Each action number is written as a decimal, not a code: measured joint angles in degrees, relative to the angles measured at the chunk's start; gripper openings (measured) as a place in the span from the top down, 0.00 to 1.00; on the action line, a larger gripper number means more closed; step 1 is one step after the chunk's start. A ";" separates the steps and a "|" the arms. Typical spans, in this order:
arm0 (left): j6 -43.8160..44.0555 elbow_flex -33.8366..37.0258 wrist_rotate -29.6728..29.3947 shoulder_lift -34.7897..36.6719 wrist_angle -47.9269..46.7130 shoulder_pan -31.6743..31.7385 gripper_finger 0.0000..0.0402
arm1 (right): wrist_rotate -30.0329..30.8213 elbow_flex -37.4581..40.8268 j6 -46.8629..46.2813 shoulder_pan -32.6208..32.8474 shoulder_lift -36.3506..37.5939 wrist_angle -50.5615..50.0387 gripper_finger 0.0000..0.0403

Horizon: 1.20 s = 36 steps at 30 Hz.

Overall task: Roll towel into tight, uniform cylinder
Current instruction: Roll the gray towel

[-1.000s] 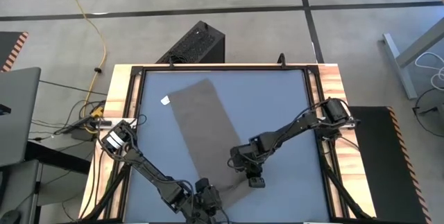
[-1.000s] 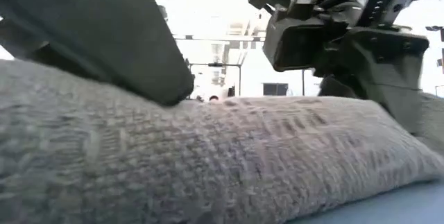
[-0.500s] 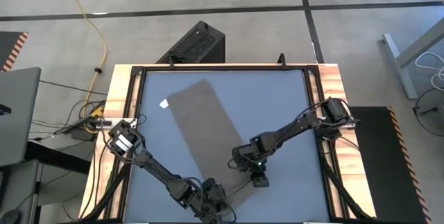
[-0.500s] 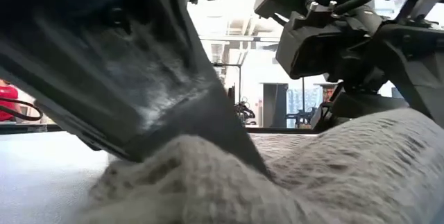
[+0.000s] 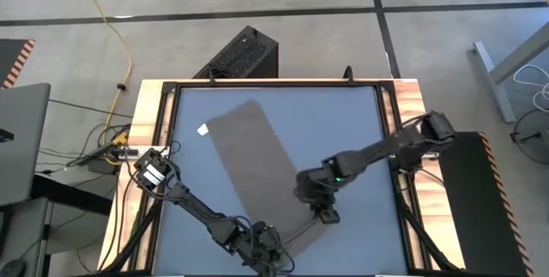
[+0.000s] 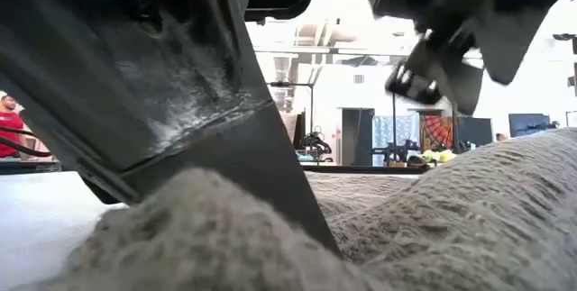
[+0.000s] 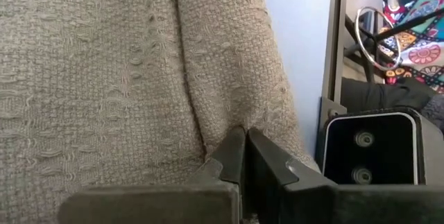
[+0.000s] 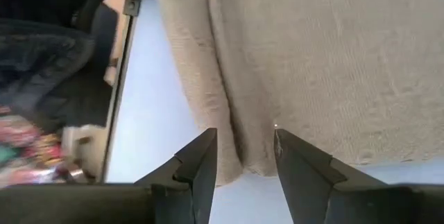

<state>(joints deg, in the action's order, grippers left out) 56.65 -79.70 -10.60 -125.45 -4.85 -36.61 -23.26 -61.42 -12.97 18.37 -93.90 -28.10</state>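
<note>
Lying diagonally across the table [image 5: 360, 114], centre of the high view: towel [image 5: 257, 161], taupe, small white tag [image 5: 203, 127] at upper left, no writing legible. Left gripper [image 5: 264, 247], bottom centre: jaws pinching the towel's near edge. Right gripper [image 5: 326, 215], lower right of centre: jaws spread, above the towel's fold.

Bench [image 5: 360, 123]: flat blue-grey work surface inside a dark frame, with bare wood strips along the left and right sides. One item lies directly on it: the towel [image 5: 257, 161], taupe grey-brown, spread as a long strip running diagonally from the far-left area toward the near edge right of centre. Small white tag [image 5: 204, 127] at its far-left edge, resting on the blue surface. The near end of the towel is bunched and raised into a fold, not flat.
</note>
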 joint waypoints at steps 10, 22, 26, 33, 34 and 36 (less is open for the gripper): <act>-1.09 0.11 1.52 -0.06 0.10 0.56 1.00 | 28.18 2.05 1.94 17.97 -0.41 6.09 0.58; -1.21 0.22 2.37 -0.07 0.39 0.72 1.00 | 45.78 2.35 1.49 26.65 -4.80 9.24 0.58; -1.46 0.24 2.85 -0.04 0.87 0.84 1.00 | 45.98 4.78 0.40 25.81 -4.80 10.84 0.58; -1.55 0.28 3.09 -0.07 1.68 0.85 1.00 | 45.06 9.13 -2.14 24.83 -4.80 14.37 0.58; -1.85 0.28 3.40 -0.08 2.03 0.88 1.00 | 44.22 9.69 -2.40 24.84 -4.80 15.34 0.58; -2.77 0.31 3.90 0.00 2.60 0.93 1.00 | 42.96 11.09 -3.85 24.77 -4.80 17.07 0.59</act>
<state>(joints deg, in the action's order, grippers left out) 53.89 -79.40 -6.70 -125.45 -2.25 -35.68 19.71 -50.33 -16.82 43.14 -98.70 -11.03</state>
